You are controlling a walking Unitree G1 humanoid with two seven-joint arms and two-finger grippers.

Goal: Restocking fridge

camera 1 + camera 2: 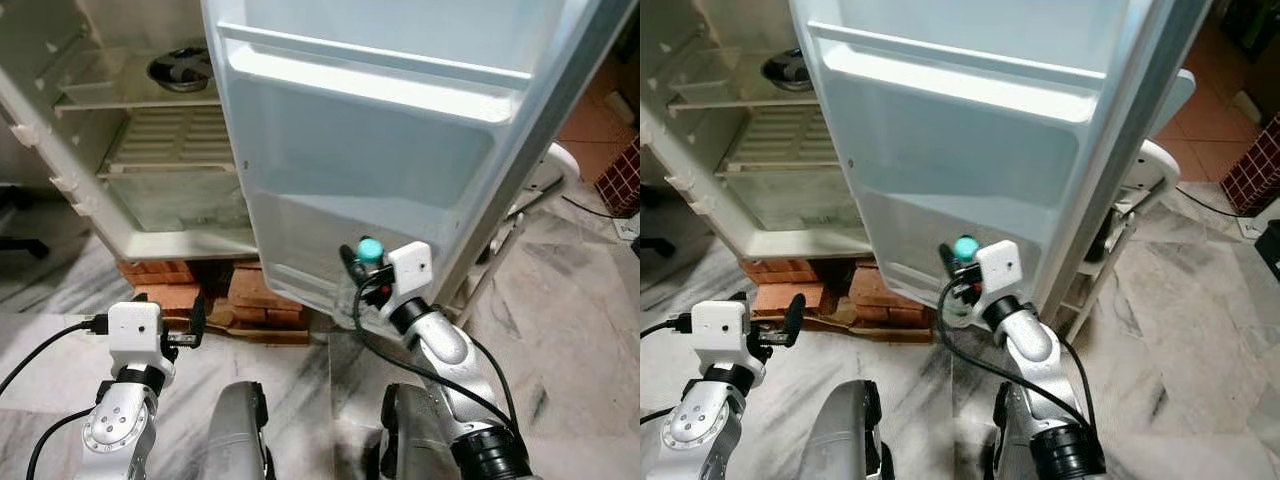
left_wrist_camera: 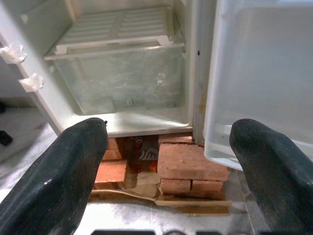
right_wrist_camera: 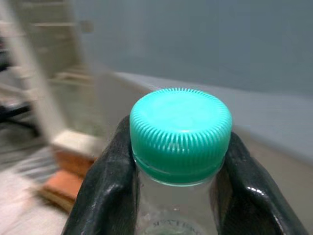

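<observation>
Right wrist view shows the right gripper (image 3: 178, 191) clamped on the neck of a clear bottle (image 3: 177, 205), its two black fingers (image 3: 105, 196) pressed against either side just under the ribbed teal cap (image 3: 180, 132). From the head camera, that bottle (image 1: 362, 270) stands upright in the gripper just in front of the fridge door's (image 1: 400, 150) lowest shelf lip, with the cap (image 1: 371, 249) close to the door's inner wall. The door hangs wide open toward the robot, its lower edge and long slanted side edge running down to the right of the bottle; a white door shelf rail (image 1: 380, 90) crosses well above the cap, leaving open door surface between the two. Beyond the door's hinge edge, to the left of the bottle, lies the fridge cabinet (image 1: 130, 150) with a slatted shelf (image 1: 170, 140), a clear crisper drawer (image 2: 117, 83) beneath it, and a dark bowl (image 1: 180, 68) on the upper shelf. Under the cabinet sit stacked red bricks (image 2: 190, 166) on a flat board. The left gripper (image 1: 190, 325) hovers low, well to the left of the bottle over marble floor (image 1: 580, 330), its fingers (image 2: 63, 181) spread wide with nothing between them, pointed at the bricks and cabinet's bottom edge. To the right of the door stands a white chair frame (image 1: 1140, 190).
</observation>
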